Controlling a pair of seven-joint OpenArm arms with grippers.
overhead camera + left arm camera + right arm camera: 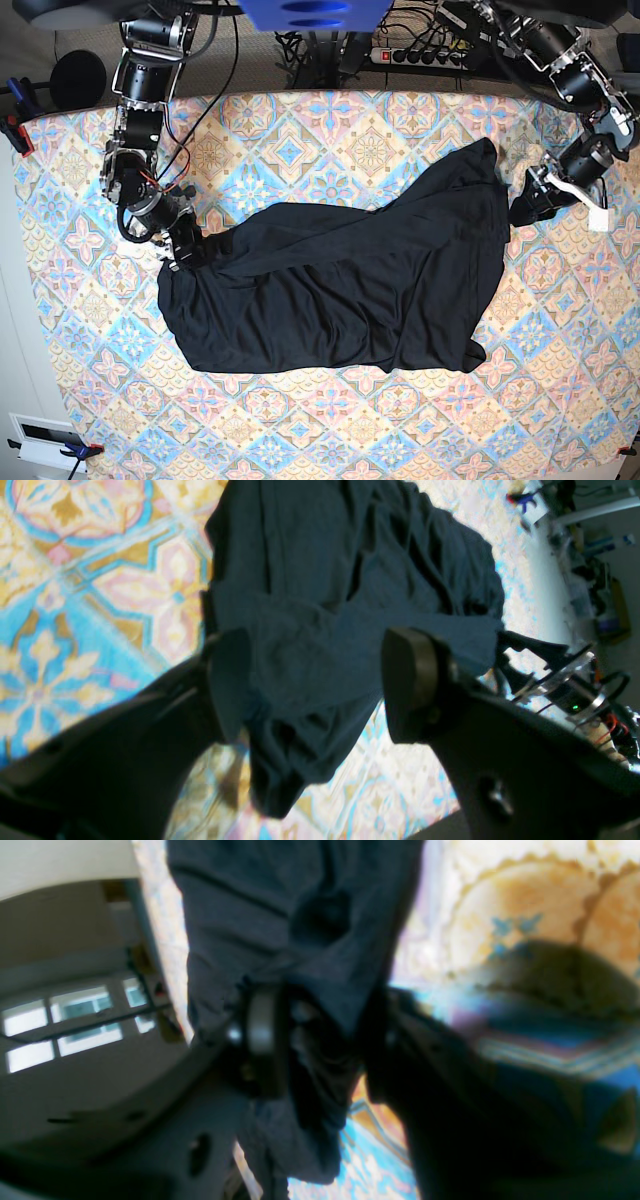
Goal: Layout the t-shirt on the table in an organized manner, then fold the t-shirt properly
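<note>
The t-shirt [340, 285] lies crumpled on the tabletop [300, 430], long axis spanning both pincers: right pincer [185, 250] closes on its near edge, while left pincer [522, 207] stands apart just beside the opposite edge.

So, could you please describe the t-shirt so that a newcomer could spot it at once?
Start from the table, covered in pastel diamond tiles. Across its middle sprawls the t-shirt, rumpled and not yet laid flat. It is plain black, the only dark cloth on that bright pattern.
</note>
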